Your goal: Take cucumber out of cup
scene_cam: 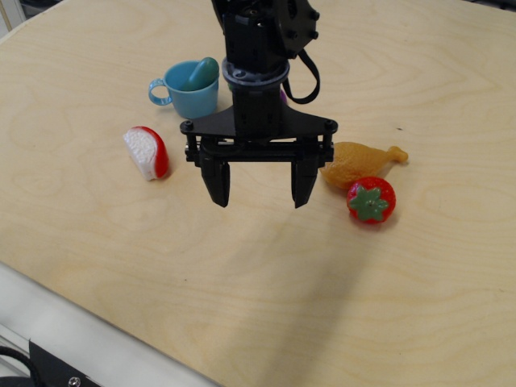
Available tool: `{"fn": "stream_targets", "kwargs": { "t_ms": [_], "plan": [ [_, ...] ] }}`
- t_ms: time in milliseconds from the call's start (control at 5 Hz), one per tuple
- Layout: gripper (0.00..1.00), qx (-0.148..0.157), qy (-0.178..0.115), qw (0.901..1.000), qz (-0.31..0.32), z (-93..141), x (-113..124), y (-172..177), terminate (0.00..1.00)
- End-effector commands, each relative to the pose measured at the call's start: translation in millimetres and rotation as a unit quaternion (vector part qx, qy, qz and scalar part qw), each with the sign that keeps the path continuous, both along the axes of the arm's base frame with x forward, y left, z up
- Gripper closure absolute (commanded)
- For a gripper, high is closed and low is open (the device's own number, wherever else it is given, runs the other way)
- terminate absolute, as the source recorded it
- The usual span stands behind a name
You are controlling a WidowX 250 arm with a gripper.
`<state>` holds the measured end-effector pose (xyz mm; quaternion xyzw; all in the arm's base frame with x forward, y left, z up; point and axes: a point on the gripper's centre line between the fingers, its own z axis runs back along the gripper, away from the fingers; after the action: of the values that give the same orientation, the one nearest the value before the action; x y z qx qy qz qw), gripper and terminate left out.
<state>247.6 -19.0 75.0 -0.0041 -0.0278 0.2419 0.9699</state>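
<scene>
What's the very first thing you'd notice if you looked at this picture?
The big black tool stands out first, hanging open in the middle above the wooden table with nothing in it. Then the bright toys: a red strawberry and a golden chicken leg to its right, and a red-and-white piece to its left. Behind, a light blue cup holds the teal-green cucumber.

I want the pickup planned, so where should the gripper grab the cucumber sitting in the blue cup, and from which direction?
Grip the cucumber by its rounded top end, the only part showing above the cup rim. Come from above, since the cup wall blocks the sides. It leans toward the right rim, so tilt to match. The gripper is open.
</scene>
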Motion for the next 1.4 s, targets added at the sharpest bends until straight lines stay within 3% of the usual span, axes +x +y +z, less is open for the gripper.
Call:
{"fn": "stream_targets", "kwargs": {
  "t_ms": [0, 200, 400, 600, 800, 1000, 1200],
  "plan": [
    [0.0, 0.0, 0.0, 1.0, 0.0, 0.0, 0.0, 0.0, 0.0],
    [0.0, 0.01, -0.026, 0.9918, 0.125, 10.5, 14.4, 25.3, 0.0],
    [0.0, -0.003, -0.039, 0.968, 0.248, 19.6, 30.7, 54.8, 0.0],
    [0.0, 0.012, -0.05, 0.9292, 0.366, 27.6, 48.7, 86.2, 0.0],
    [0.0, 0.004, -0.079, 0.8742, 0.479, 27.2, 63.7, 112.2, 0.0],
    [0.0, 0.018, -0.113, 0.8045, 0.583, 28.3, 79.9, 132.3, 0.0],
    [0.0, 0.004, -0.116, 0.7234, 0.681, 29.6, 89.9, 146.5, 0.0]
  ]
}}
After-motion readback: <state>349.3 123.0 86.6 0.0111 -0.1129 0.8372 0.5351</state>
